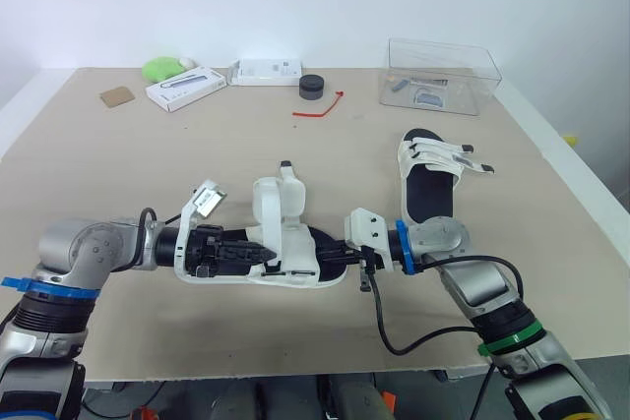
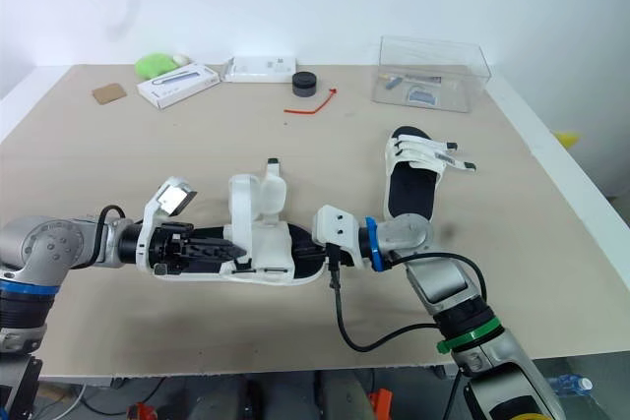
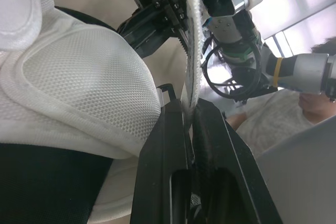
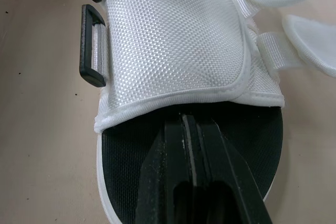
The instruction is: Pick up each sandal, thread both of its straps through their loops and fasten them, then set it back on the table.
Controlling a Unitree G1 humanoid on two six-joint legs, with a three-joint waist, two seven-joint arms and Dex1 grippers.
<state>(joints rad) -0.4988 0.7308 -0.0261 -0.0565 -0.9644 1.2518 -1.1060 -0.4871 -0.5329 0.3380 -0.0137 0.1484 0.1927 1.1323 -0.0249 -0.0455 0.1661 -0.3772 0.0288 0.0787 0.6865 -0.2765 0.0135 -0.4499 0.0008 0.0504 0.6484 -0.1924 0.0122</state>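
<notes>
Left claw (image 3: 190, 116): pinching one of the sandal's (image 1: 287, 243) white straps, fingers half hiding under a strap (image 1: 281, 206).
Right claw (image 4: 189, 129): pressing together over the black footbed (image 4: 123, 171).

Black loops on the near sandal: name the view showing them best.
Right wrist view: the loops sit close, unblocked, beside the sandal's mesh. Eye views show the sandal far off; left wrist view, mesh and strap.

Both arms reach inward, low, wrists facing each other. The left gripper (image 1: 264, 257) pinches a sandal (image 1: 283, 211) strap; the right gripper (image 1: 335, 257) has its fingers pressed together.
</notes>
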